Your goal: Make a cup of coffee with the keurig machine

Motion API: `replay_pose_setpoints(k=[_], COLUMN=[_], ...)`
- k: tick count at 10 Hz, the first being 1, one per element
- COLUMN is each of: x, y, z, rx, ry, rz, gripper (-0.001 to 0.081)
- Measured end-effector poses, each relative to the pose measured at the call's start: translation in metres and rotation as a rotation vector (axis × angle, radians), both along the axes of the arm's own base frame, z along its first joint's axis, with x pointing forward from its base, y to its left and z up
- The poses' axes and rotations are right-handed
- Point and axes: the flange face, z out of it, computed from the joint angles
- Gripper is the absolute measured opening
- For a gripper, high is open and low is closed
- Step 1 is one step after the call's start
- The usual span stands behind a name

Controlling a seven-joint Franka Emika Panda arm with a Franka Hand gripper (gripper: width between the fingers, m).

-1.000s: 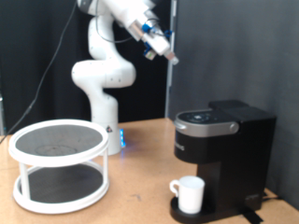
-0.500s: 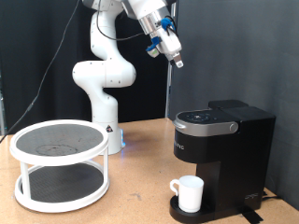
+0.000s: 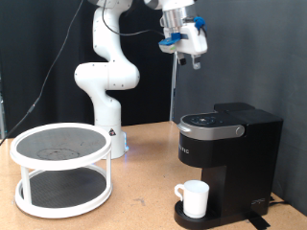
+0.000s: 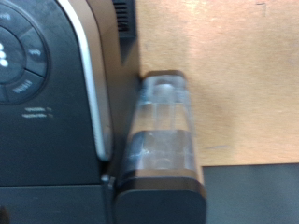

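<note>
The black keurig machine [image 3: 228,149] stands on the table at the exterior view's right with its lid down. The white cup [image 3: 195,199] sits on the drip tray under its front. My gripper [image 3: 195,59] hangs high in the air above the machine's front, pointing down, well apart from it. Its fingers are wide open with nothing between them. The wrist view looks down on the machine's top with the grey control ring [image 4: 23,61] and a clear water tank [image 4: 163,131] beside it. No fingers show there.
A white two-tier round stand [image 3: 60,168] stands on the wooden table [image 3: 144,206] at the exterior view's left. The arm's white base [image 3: 107,91] rises behind it. A dark curtain backs the scene.
The arm has swung towards the exterior view's right. The gripper has turned from slanting to pointing straight down above the machine. The cup and machine have not moved.
</note>
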Motion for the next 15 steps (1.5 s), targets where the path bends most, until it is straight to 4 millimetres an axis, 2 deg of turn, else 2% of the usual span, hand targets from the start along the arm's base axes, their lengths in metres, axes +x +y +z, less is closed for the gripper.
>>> replay_pose_setpoints(k=[3, 9, 11, 13, 14, 15], x=[0.034, 0.104, 0.118, 0.124, 0.125, 0.126], y=[0.003, -0.004, -0.008, -0.009, -0.009, -0.009], z=[0.0, -0.006, -0.016, -0.031, -0.039, -0.048], rx=[-0.005, -0.046, -0.054, -0.059, -0.058, -0.062], ry=[0.137, 0.191, 0.215, 0.238, 0.256, 0.276], rz=[0.063, 0.064, 0.075, 0.095, 0.108, 0.12], gripper=[0.0734, 0.0734, 0.0734, 0.0734, 0.0634, 0.0634])
